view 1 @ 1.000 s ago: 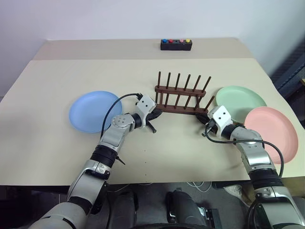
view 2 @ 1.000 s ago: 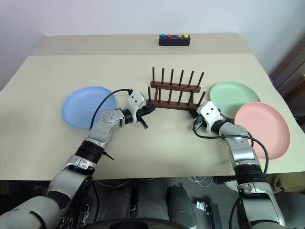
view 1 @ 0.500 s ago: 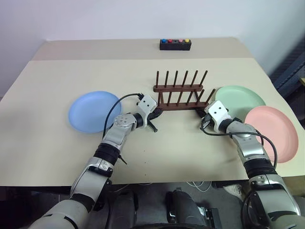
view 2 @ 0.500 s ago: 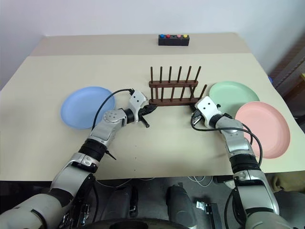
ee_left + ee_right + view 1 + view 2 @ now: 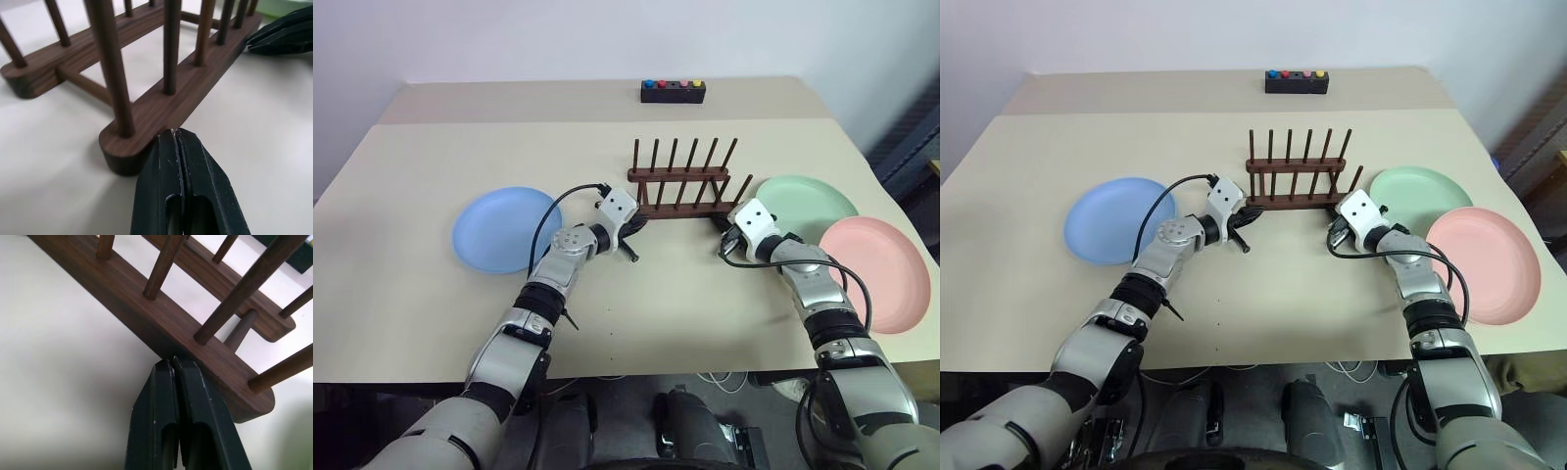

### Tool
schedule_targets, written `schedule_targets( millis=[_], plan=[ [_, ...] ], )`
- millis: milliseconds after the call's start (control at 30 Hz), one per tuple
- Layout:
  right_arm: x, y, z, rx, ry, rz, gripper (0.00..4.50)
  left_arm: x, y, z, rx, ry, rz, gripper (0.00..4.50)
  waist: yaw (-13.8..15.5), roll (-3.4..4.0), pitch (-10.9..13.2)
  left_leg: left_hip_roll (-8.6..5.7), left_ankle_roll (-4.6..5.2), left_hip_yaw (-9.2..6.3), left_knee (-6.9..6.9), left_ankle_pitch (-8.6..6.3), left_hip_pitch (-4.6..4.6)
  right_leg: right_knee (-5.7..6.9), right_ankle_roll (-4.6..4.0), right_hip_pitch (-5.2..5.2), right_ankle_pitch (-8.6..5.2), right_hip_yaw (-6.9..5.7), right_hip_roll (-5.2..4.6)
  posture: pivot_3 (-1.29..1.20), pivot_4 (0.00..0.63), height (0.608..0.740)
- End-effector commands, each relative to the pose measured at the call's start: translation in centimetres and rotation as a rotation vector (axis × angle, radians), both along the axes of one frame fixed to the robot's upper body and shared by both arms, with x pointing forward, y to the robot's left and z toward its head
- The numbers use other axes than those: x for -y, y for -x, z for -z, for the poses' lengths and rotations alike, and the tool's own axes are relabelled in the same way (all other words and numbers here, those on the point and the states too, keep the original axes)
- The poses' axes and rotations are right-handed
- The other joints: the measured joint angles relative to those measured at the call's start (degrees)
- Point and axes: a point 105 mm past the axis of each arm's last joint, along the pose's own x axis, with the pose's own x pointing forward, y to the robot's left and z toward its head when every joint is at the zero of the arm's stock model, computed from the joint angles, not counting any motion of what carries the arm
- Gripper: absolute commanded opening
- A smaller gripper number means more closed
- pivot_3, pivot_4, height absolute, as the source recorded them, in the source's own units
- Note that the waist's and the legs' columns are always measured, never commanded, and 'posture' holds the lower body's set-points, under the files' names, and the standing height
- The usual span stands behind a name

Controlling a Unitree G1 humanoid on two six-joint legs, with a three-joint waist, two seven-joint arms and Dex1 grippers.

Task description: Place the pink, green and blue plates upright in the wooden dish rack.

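Observation:
The wooden dish rack (image 5: 680, 188) stands empty at the table's middle, its pegs upright. My left gripper (image 5: 639, 219) is shut, its tip pressed against the left end of the rack's near rail (image 5: 181, 107). My right gripper (image 5: 723, 223) is shut too, its tip against the near rail's right end (image 5: 146, 313). The blue plate (image 5: 499, 230) lies flat to the left of the rack. Right of the rack the green plate (image 5: 808, 201) lies flat, and the pink plate (image 5: 881, 274) lies nearer, overlapping its edge.
A small black box with coloured buttons (image 5: 674, 92) sits at the far side of the table (image 5: 705, 313). A seam runs across the tabletop behind the rack. The table's right edge is close beside the pink plate.
The rack has slid away from me and turned square to the table, with both shut grippers following against its near rail. The plates have stayed put.

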Motion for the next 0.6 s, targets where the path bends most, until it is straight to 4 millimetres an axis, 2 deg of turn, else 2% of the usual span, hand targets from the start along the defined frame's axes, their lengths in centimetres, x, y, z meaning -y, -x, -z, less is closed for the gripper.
schedule_targets(
  millis=[33, 600],
  plan=[
    [-0.46, -0.56, -1.5, 0.057, -0.002, -0.016, 0.09, 0.01, -0.67, -1.68, 0.054, 0.018, -0.005, 0.0, -0.4, 0.0, 0.0, 0.0, 0.0, 0.0, 0.0, 0.0, 0.0, 0.0, 0.0, 0.0, 0.0, 0.0, 0.0, 0.0, 0.15, 0.74],
    [-0.69, -1.22, -1.78, 0.067, -0.003, -0.02, 0.09, -0.34, -1.24, -1.94, 0.068, 0.013, -0.006, 0.0, -0.7, 0.0, 0.0, 0.0, 0.0, 0.01, -0.01, 0.0, 0.0, 0.0, 0.01, 0.0, 0.0, 0.0, -0.01, 0.0, 0.15, 0.74]
  ],
)
